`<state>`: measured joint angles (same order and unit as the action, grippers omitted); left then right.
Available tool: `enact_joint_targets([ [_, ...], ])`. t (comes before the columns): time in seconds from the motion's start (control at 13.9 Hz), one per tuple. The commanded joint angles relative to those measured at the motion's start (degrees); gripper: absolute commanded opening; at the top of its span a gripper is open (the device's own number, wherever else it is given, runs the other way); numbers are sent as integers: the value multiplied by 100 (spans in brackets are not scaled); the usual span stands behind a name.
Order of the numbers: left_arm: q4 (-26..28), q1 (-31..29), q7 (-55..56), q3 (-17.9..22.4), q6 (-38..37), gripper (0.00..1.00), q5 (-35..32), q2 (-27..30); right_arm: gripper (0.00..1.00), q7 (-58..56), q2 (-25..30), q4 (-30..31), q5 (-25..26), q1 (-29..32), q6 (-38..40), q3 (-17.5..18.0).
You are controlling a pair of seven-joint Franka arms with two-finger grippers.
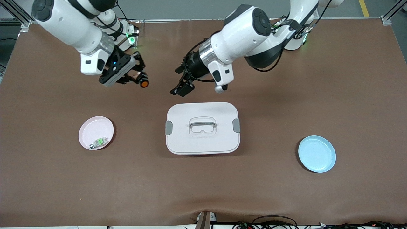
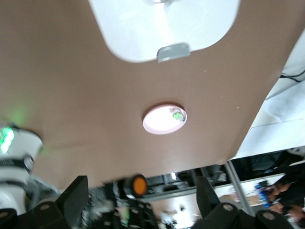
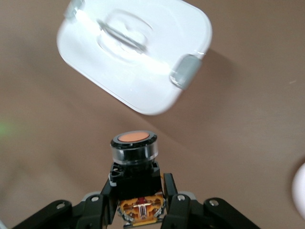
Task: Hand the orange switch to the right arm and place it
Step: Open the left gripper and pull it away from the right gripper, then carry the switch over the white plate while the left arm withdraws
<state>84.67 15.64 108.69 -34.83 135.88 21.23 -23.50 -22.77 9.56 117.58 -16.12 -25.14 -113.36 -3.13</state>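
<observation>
**Switch is in our right hand, placement still ahead**

Our right hand (image 1: 137, 76) pinches the orange switch (image 1: 144, 83) by its black body, cap sticking out, up over bare worktop (image 1: 286, 197) near the right arm's base. Left hand (image 1: 182, 88) hangs spread and empty, just beside it. Risks as we judge them: a shallow pinch lets the switch twist or slip in transit; a high release could bounce it off the pink plate (image 1: 92, 127), or knock the green-marked part (image 1: 98, 142) already on it.
</observation>
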Motion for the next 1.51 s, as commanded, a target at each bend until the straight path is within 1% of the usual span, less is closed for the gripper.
enact_joint_targets([
  [0.0,243,-464,-1143,-24,-936,100,-58,390,0,-1068,37,1,739,316,147,49],
  [0.14,216,-868,-2188,-33,-1964,100,-58,513,0,-1910,-50,19,1048,509,147,49],
  [0.29,216,-1360,-3418,-33,-2582,100,-58,584,0,-2554,-95,45,1171,772,130,49],
  [0.43,207,-1773,-4317,-33,-2839,100,-58,584,0,-3221,-147,46,1400,1062,130,49],
  [0.58,199,-2230,-4689,-15,-3040,100,-92,627,0,-3986,-314,81,1593,1387,68,49],
  [0.72,164,-2556,-4716,-24,-3181,100,-652,724,0,-4541,-455,220,1778,1652,-211,49],
  [0.86,163,-2898,-4882,-24,-3365,100,-1119,803,0,-4867,-456,667,1796,1872,-790,49],
  [1.01,163,-3399,-5801,-24,-3681,100,-1297,812,0,-5183,-525,1037,1814,2056,-1397,49],
  [1.08,163,-3654,-6346,-24,-3857,100,-1297,804,0,-5376,-656,1074,1857,2109,-1556,40],
  [1.15,172,-3882,-6856,-7,-4059,100,-1323,812,0,-5500,-823,1065,2032,2145,-1671,40],
  [1.22,190,-4059,-7348,-7,-4217,100,-1706,847,0,-5519,-938,1065,2190,2241,-1811,49],
  [1.29,207,-4113,-7901,-33,-4419,100,-2371,917,0,-5519,-1052,1074,2287,2259,-1935,49],
  [1.37,207,-4139,-8403,-7,-4630,100,-2717,944,0,-5519,-1166,1083,2341,2268,-2058,40],
  [1.44,190,-4322,-8782,2,-4780,100,-2773,962,0,-5519,-1289,1083,2350,2320,-2181,40],
])
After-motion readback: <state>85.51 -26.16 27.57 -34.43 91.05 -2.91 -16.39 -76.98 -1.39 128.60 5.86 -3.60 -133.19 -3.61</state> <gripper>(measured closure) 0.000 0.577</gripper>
